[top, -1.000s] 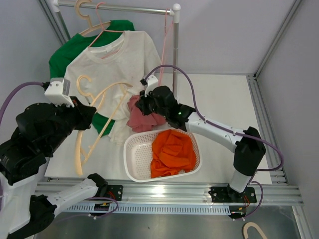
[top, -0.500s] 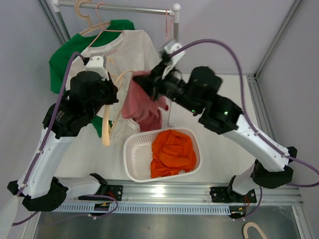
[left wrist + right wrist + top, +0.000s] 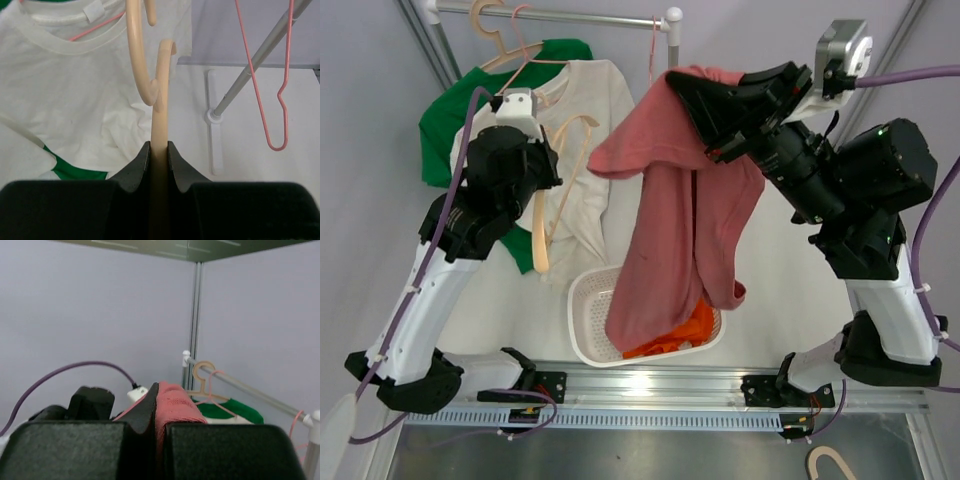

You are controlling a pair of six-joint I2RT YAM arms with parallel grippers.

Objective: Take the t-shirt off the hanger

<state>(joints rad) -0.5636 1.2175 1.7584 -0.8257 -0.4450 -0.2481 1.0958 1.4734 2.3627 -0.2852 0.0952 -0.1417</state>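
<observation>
Big change from a second ago: the right gripper [image 3: 682,88] was down low by the basket [image 3: 582,300], and now it's swung way up to about 12 o'clock in the top view, dragging the pink t-shirt [image 3: 665,220] up with it. It's clamped on a bunched fold of the shirt, and the wrist cam shows pink fabric squeezed between the fingers [image 3: 145,407]. The rest of the shirt hangs straight down toward 6 o'clock, with the bottom hem dropping into the basket over the orange cloth [image 3: 688,328].

The left gripper [image 3: 532,190] has also come up and sits at 9 o'clock from the shirt, pinched tight on the beige hanger [image 3: 542,215]. The hanger looks bare now. One pink sleeve is just beside its upper end, and I can't tell if they touch. Behind it, at 11 o'clock, the cream shirt [image 3: 575,90] and green shirt [image 3: 445,120] hang from the rail [image 3: 570,14].
</observation>
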